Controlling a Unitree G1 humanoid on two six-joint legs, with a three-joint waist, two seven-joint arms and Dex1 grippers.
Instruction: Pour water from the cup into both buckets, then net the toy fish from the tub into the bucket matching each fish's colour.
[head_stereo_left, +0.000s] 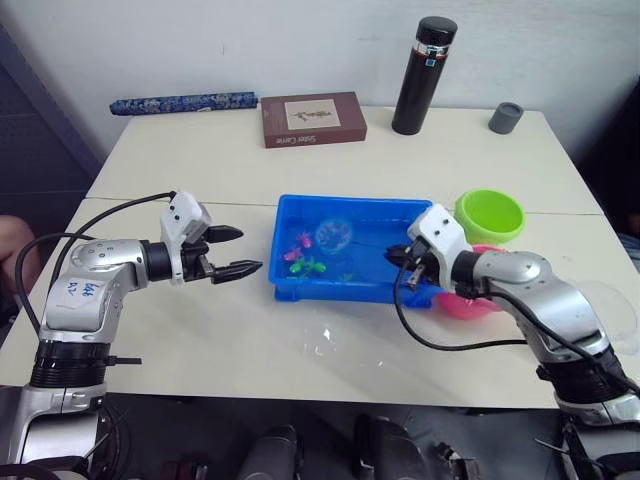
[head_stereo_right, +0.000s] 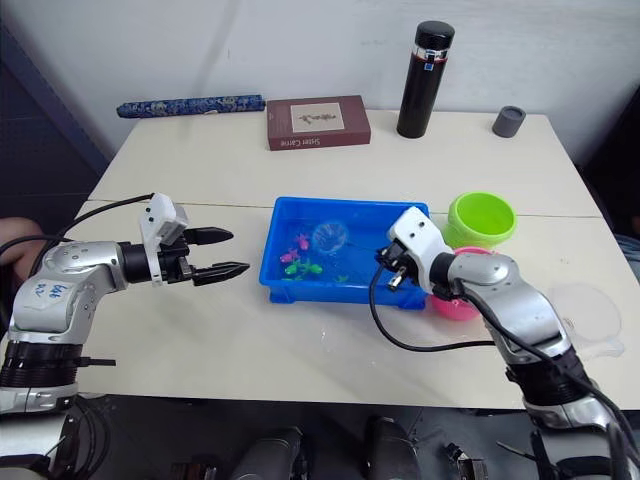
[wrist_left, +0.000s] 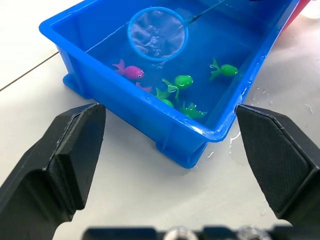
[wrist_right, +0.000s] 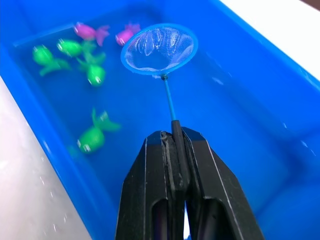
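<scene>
Right gripper (wrist_right: 176, 137) pinches the net (wrist_right: 159, 49), seemingly empty, beside pink fish (wrist_right: 125, 36).

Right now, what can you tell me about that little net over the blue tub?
The net is a small round hoop with a blue rim and pale, see-through mesh, on a thin blue stick. The right tool is shut on the stick's end, holding the hoop inside the tub near the pink fish.

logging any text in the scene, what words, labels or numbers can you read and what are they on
"Sister Carrie": on the brown book, partly blurred.
Blue handwritten marks on the left arm's label: unreadable.
Small blue label near the top of the black flask: too small to read.
Pattern on the blue roll: no legible words.
</scene>
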